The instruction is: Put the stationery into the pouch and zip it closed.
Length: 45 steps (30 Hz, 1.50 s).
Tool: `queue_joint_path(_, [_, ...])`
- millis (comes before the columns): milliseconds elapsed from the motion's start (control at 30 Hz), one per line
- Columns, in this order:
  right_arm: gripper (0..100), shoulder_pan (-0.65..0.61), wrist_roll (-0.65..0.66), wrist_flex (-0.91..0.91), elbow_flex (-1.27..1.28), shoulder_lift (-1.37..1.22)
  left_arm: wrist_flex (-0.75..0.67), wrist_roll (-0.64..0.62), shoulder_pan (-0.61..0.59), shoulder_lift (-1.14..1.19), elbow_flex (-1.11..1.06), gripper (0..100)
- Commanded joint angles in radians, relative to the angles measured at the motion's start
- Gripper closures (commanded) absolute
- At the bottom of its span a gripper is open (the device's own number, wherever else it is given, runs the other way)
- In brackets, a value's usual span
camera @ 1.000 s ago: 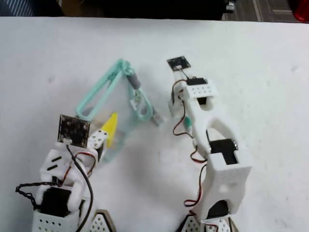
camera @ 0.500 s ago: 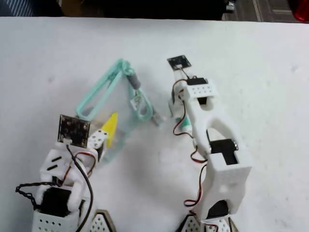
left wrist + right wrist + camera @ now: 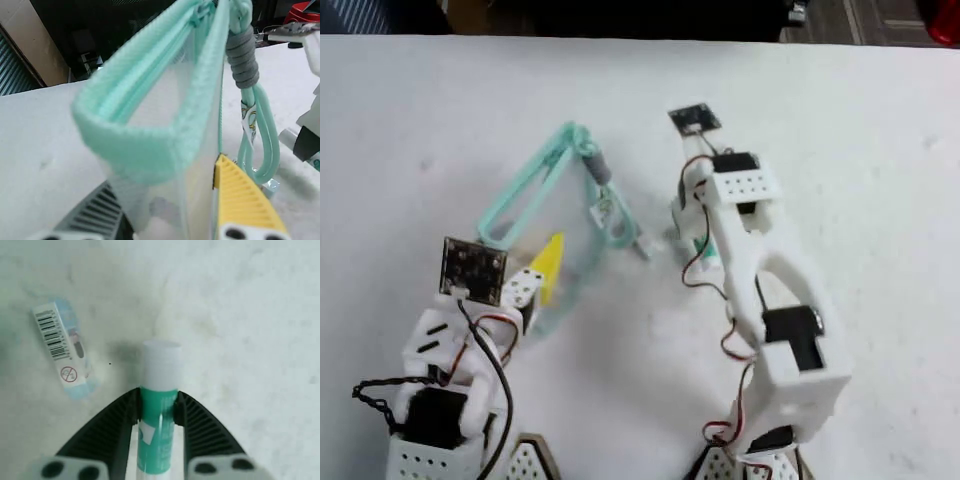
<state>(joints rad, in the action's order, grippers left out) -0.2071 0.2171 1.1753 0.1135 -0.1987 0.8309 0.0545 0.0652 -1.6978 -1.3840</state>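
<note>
A mint-green see-through pouch (image 3: 555, 200) lies left of centre with its zip open. My left gripper (image 3: 542, 272) is shut on the pouch's near end; its yellow finger (image 3: 245, 200) presses against the clear wall of the pouch (image 3: 150, 125). My right gripper (image 3: 157, 402) is shut on a green glue stick (image 3: 160, 385) with a white cap, held just above the table to the right of the pouch. In the high view the right gripper (image 3: 680, 228) sits under its arm, with the glue stick (image 3: 706, 262) partly hidden. A small barcoded eraser (image 3: 65, 350) lies on the table beside it.
The pouch's cord loop with a grey stopper (image 3: 242, 65) trails toward the eraser (image 3: 645, 248). The right arm's white body (image 3: 770, 300) fills the near right. White table (image 3: 840, 150) spreads out to the far right and far left.
The right arm has shifted a little to the right and away, carrying the glue stick. The left arm, pouch and eraser have stayed put.
</note>
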Motion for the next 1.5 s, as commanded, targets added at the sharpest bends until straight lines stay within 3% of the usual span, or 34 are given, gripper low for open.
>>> queue_joint_path(0, [98.2, -0.013, 0.008, 0.062, -0.035, 0.186, -0.031, -0.011, 0.012, -0.013, 0.009, 77])
queue_joint_path(167, [98.2, -0.042, 0.011, 0.097, -0.037, 0.42, -0.023, -0.005, 0.074, -0.013, 0.008, 77])
queue_joint_path(633, [98.2, -0.216, 0.009, 0.099, 0.003, 0.993, -0.023, -0.003, 0.076, -0.013, 0.009, 76])
queue_joint_path(867, [98.2, -0.481, 0.011, -0.205, 0.101, 1.135, 0.012, -0.008, 0.076, -0.013, 0.029, 72])
queue_joint_path(1033, [98.2, -0.602, 0.009, -0.361, 0.158, 1.139, 0.014, -0.006, 0.077, -0.013, 0.031, 72])
queue_joint_path(1467, [98.2, -0.634, 0.008, -0.676, 0.331, 0.966, 0.012, -0.003, 0.077, -0.013, 0.032, 72])
